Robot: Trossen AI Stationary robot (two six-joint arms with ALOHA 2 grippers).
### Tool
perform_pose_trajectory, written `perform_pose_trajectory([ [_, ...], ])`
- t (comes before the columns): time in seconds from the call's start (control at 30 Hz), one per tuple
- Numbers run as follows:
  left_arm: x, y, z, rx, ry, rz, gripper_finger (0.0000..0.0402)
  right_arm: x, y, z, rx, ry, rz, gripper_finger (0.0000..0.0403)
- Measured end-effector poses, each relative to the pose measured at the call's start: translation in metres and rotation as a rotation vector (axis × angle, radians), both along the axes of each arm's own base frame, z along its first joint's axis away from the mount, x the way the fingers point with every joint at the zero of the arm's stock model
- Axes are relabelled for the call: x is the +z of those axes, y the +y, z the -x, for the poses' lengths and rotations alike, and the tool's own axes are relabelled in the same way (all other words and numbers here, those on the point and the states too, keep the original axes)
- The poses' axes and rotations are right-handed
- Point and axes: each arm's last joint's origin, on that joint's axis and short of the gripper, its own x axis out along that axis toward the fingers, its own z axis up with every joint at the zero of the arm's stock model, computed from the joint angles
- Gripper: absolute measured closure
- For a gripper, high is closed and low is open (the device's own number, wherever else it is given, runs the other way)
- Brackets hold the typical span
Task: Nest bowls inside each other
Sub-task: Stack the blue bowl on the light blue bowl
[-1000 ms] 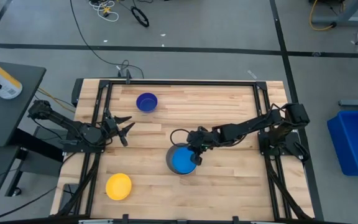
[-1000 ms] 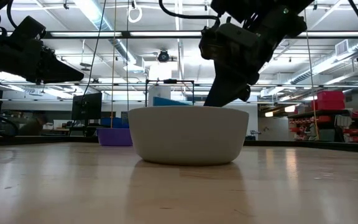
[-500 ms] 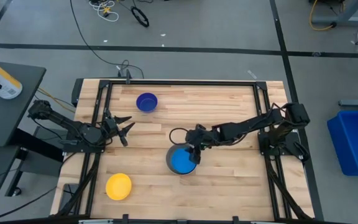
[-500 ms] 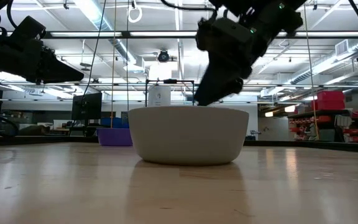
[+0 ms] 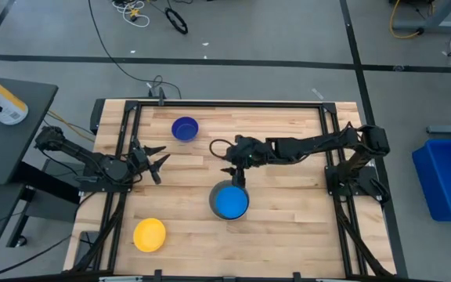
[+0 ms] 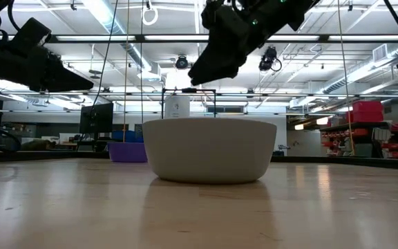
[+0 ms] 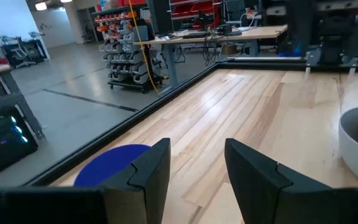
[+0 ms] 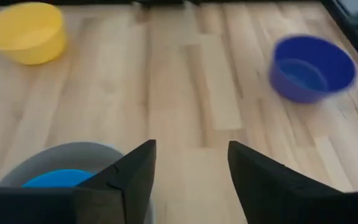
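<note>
**Counter inventory: nested bowls at centre front, two loose**

1. Yellow bowl (image 5: 149, 234): nearest item, front-left part of the wooden counter (image 5: 288, 227), upright and alone, well apart from the other bowls. Also seen from the right wrist (image 8: 25, 32).

2. Grey bowl (image 5: 214, 205): centre front of the counter, upright. In the low view it shows as a pale bowl (image 6: 209, 150) sitting flat on the wood.

3. Light blue bowl (image 5: 230, 203): nested inside the grey bowl; its blue interior fills most of the grey rim when viewed from above.

4. Right end effector (image 5: 236, 174): raised just behind the grey bowl, above the counter, fingers spread apart with nothing between them. Its arm reaches in from the right side of the counter.

5. Left end effector (image 5: 156, 163): at the left side of the counter, off the surface, fingers parted and empty.

6. Dark blue bowl (image 5: 184, 129): farthest item, back-left of the counter, upright and alone, beyond the left end effector.
</note>
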Motion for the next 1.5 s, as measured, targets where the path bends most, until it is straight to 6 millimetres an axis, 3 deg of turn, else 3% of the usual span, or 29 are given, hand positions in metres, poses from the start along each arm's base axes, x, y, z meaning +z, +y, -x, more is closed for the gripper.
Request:
perform_pose_trajectory([
  [0.23,0.001,0.008,-0.007,-0.025,-0.002,0.025,0.0239,0.025,0.008,0.019,0.122,-0.108,0.071,0.0205],
  [0.33,-0.002,0.012,-0.010,-0.010,0.016,0.043,0.0239,0.036,0.008,0.045,0.131,-0.198,0.089,0.0212],
  [0.47,-0.003,0.016,-0.013,-0.004,0.020,0.055,0.0239,0.039,0.005,0.096,0.083,-0.365,0.113,0.0225],
  [0.77,0.010,0.020,-0.024,-0.068,-0.094,0.034,0.0239,-0.018,-0.001,0.183,-0.087,-0.876,0.210,0.0251],
  [0.83,0.010,0.021,-0.027,-0.074,-0.098,0.036,0.0239,-0.035,-0.003,0.198,-0.114,-0.878,0.275,0.0255],
  [0.93,0.008,0.024,-0.030,-0.075,-0.086,0.038,0.0239,-0.065,-0.001,0.217,-0.082,-0.803,0.222,0.0259],
  [1.13,0.002,0.030,-0.037,-0.050,-0.052,0.054,0.0239,-0.076,0.001,0.220,0.000,-0.661,0.192,0.0245],
  [1.5,-0.007,0.036,-0.046,-0.040,-0.024,0.080,0.0239,-0.068,0.001,0.247,0.034,-0.667,0.121,0.0235],
])
